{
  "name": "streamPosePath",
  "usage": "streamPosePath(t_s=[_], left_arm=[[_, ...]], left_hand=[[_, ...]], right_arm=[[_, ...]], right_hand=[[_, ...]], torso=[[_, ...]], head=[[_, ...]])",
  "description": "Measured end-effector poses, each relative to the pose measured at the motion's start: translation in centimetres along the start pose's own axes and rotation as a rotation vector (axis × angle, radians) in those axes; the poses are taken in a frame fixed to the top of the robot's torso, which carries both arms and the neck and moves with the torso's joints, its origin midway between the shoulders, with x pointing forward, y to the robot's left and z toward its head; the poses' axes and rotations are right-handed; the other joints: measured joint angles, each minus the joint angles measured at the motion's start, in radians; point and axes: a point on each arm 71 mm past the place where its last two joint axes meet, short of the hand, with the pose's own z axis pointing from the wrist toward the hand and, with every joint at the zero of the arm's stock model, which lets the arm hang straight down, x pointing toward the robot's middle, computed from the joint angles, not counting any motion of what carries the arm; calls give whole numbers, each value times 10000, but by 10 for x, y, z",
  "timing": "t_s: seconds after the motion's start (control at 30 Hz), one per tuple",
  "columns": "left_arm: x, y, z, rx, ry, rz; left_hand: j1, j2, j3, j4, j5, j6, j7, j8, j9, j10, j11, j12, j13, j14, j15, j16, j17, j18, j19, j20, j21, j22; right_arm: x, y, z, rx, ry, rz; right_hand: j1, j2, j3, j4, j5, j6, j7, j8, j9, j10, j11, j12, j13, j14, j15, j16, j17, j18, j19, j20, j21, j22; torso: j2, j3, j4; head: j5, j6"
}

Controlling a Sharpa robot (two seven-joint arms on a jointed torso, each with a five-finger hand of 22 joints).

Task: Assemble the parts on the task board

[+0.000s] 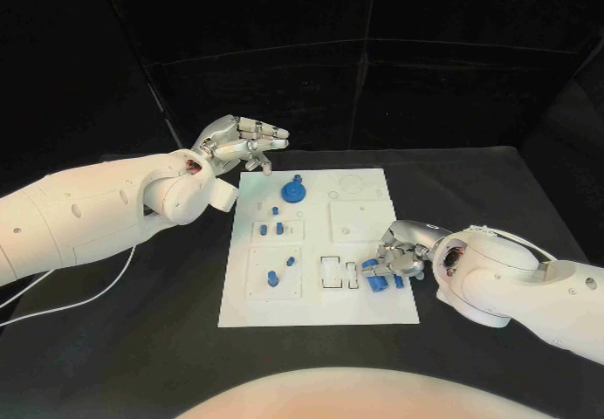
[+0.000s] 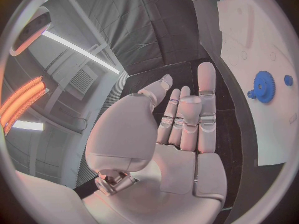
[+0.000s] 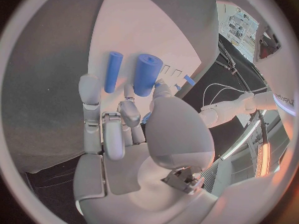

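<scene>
Right hand [image 1: 398, 254] is working at blue parts [image 1: 381, 272] on the task board's [image 1: 365, 310] near-right edge; can't tell if it's grasping. Left hand [image 1: 242, 140] is hovering released. Risk: fingers are crowding neighbouring pegs, could knock them off.

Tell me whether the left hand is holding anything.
Holding nothing: the left hand is open, its fingers apart with no part between them, raised beyond the board's far left corner, beside the gear.

The right hand [image 1: 401, 255] covers part of the blue parts [image 1: 381, 278] at the board's [image 1: 365, 307] near right corner, so whether its fingers [image 3: 129, 113] pinch one cannot be told, and the small parts [image 1: 275, 230] mid-board are too small to make out.
</scene>
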Motion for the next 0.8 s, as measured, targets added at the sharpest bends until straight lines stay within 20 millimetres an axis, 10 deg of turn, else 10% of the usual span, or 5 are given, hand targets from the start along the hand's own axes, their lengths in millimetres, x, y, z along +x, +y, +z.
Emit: streamPosePath(t_s=[0.37, 0.8], left_arm=[[0, 0, 0, -48, 28, -12], [0, 1, 0, -97, 67, -27]], left_hand=[[0, 0, 0, 0, 0, 1, 1, 0, 0, 0, 0, 0, 0, 0, 0, -1, -1, 0, 0, 0, 0, 1], [40, 40, 0, 0, 0, -36, 37, -1, 0, -36, 36, 0, 0, 0, 0, -2, -13, 0, 0, 0, 0, -8]], right_arm=[[4, 11, 4, -254, 25, -262], [6, 17, 4, -258, -382, -35]], right_hand=[[116, -29, -27, -27, -4, -16, -52, 122, 89, 103, -39, 117, 173, 0, 0, 0, -1, 0, 0, 0, 0, 5], [933, 394, 48, -214, 2049, 115, -214, 468, 374, 305, -159, 243, 573, 1, -144, 0, -2, 1, 36, -110, 80, 129]], torso=[[-12, -4, -1], [-4, -6, -2]], head=[[-17, -30], [-19, -44]])
